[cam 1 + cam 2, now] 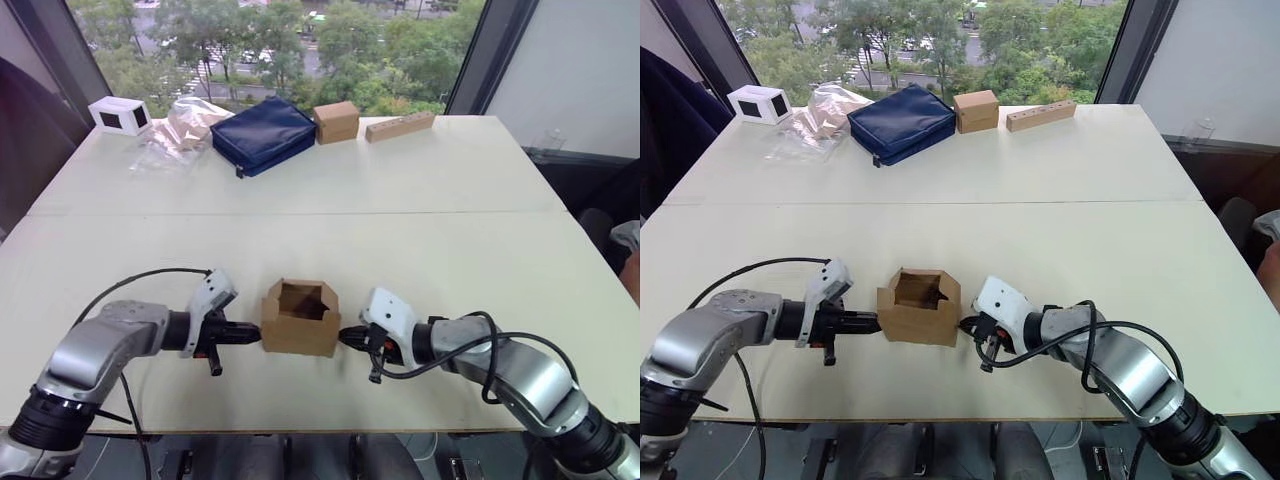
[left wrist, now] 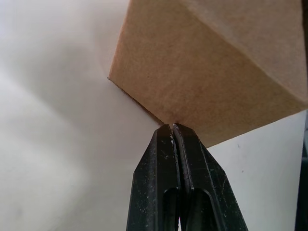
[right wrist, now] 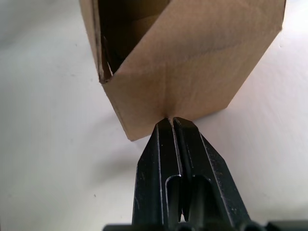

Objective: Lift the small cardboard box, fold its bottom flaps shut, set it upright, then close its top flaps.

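The small cardboard box (image 1: pixel 300 320) stands upright on the white table near the front edge, its mouth facing up. Its top flaps (image 1: pixel 299 291) stand open and the dark inside shows. The bottom flaps are hidden under the box. My left gripper (image 1: pixel 250 337) is shut, its tips pressed against the box's left side (image 2: pixel 207 62). My right gripper (image 1: pixel 348 338) is shut too, tips touching the box's right side (image 3: pixel 202 62). Nothing is held between either pair of fingers (image 2: pixel 163 159).
At the far edge lie a navy pouch (image 1: pixel 265 133), another small brown box (image 1: pixel 337 121), a long flat brown block (image 1: pixel 400 126), a white box (image 1: pixel 120 115) and a clear plastic bag (image 1: pixel 180 125). The table's front edge (image 1: pixel 300 428) runs close below the arms.
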### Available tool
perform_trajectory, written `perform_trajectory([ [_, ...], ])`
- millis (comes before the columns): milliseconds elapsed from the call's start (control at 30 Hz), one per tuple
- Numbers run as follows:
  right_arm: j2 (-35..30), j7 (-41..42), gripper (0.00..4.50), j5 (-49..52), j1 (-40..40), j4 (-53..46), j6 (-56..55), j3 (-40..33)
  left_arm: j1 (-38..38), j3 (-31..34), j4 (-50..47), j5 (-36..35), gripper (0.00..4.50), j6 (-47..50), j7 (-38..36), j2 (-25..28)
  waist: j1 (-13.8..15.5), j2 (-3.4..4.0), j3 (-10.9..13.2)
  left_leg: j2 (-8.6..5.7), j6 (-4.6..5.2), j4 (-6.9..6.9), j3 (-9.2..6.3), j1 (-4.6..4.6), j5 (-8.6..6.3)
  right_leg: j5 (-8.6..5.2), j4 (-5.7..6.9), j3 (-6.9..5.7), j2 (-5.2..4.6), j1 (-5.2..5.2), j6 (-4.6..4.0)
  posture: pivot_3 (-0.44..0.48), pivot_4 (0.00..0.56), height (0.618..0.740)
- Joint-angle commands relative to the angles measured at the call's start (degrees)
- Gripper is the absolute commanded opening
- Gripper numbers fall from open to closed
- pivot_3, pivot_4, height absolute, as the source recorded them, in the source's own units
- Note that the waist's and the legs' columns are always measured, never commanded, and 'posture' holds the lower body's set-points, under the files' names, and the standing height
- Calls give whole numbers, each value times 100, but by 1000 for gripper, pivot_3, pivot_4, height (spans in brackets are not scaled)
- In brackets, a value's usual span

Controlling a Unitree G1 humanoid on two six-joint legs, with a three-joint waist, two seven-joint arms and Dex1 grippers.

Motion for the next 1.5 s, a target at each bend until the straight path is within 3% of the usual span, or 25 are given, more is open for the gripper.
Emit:
perform_trajectory([
  [33, 105, 14, 0, -147, -44, 73, -217, -211, 4, -82, -235, -69, 31, 153, 120, 26, -1, 0, 0, 0, 0, 0, 0, 0, 0, 0, 0, 0, 0, 0, 0, 0, 150, 740],
  [300, 160, 46, 0, -389, 14, 217, -354, -278, 76, -114, -193, 122, 31, -113, 496, -112, 0, 0, 0, 0, 0, -1, 0, 2, 0, 0, 0, 0, 0, 1, 0, 0, 150, 740],
  [433, 127, 83, 0, -363, 44, 154, -330, -488, 439, 565, -303, 206, 31, -1191, 941, -620, 1, 1, 0, 1, 0, -1, 2, 2, 0, 0, -3, 2, -3, 1, 0, 0, 150, 740],
  [667, -202, 399, 0, 109, 148, -17, -265, -1621, -234, 1149, 682, -936, 31, -314, -26, -222, 17, 1, -1, -3, 0, -1, -1, 5, 0, 0, -2, -3, 3, 6, -1, 0, 150, 740],
  [833, -50, 599, 0, 751, -127, -39, -107, -2215, -777, 1028, 689, -1043, 31, -329, -315, -86, -4, 1, -1, -3, 0, -3, 1, 8, 0, 0, -3, -3, 4, 11, 0, 0, 150, 740],
  [1033, 322, 508, 0, 830, -605, -41, 36, -1688, -1145, 483, 662, -764, 31, -605, -551, -114, -27, 1, -1, 5, 0, -5, 2, 16, 0, 0, 1, 0, 6, 10, -1, 0, 150, 740],
  [1500, 555, 526, 0, 568, -759, 96, -43, -893, -1183, -120, 588, -456, 31, -877, -640, -277, -4, 1, -1, -2, 0, -5, 2, 13, 0, 0, -2, -1, 4, 11, -1, 0, 150, 740],
])
